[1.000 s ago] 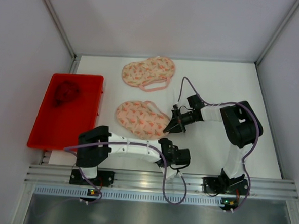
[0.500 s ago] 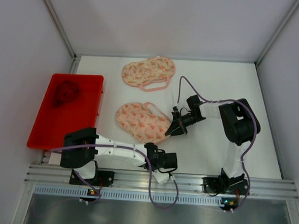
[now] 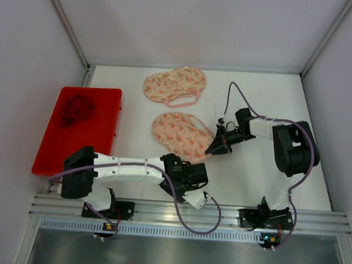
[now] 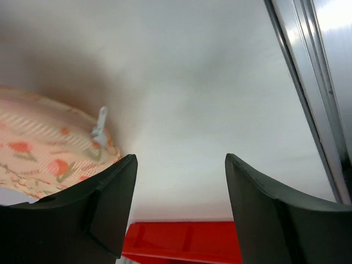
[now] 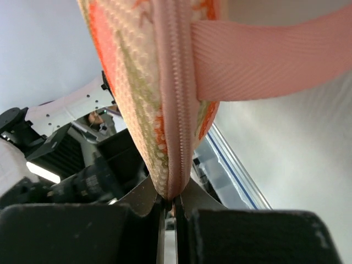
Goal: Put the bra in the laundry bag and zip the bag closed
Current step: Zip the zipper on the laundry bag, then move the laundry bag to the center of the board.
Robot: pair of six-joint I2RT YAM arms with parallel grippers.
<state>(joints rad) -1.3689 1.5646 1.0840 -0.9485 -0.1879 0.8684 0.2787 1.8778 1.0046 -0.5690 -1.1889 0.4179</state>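
The pink floral laundry bag (image 3: pixel 182 135) is mid-table with its right end held up, its zipper seam (image 5: pixel 175 110) closed where I see it. My right gripper (image 3: pixel 215 147) is shut on the bag's right end, pinching the seam (image 5: pixel 171 201) beside a pink strap (image 5: pixel 264 60). The left gripper (image 3: pixel 179 171) hovers open just in front of the bag's near edge, with nothing between its fingers (image 4: pixel 181 159). The bag (image 4: pixel 44 159) and its small zipper pull (image 4: pixel 100 127) show beside the left finger. The bra (image 3: pixel 77 109), a dark red crumpled piece, lies in the red bin (image 3: pixel 101 139).
A second floral bag (image 3: pixel 174 85) with a pink strap lies at the back of the table. The red bin (image 4: pixel 181 239) stands along the left edge. A metal rail (image 3: pixel 189 213) runs along the near edge, and white walls enclose the table.
The left gripper has opened and drawn back to the left along the near edge. The right gripper has dragged the bag a little to the right and away.
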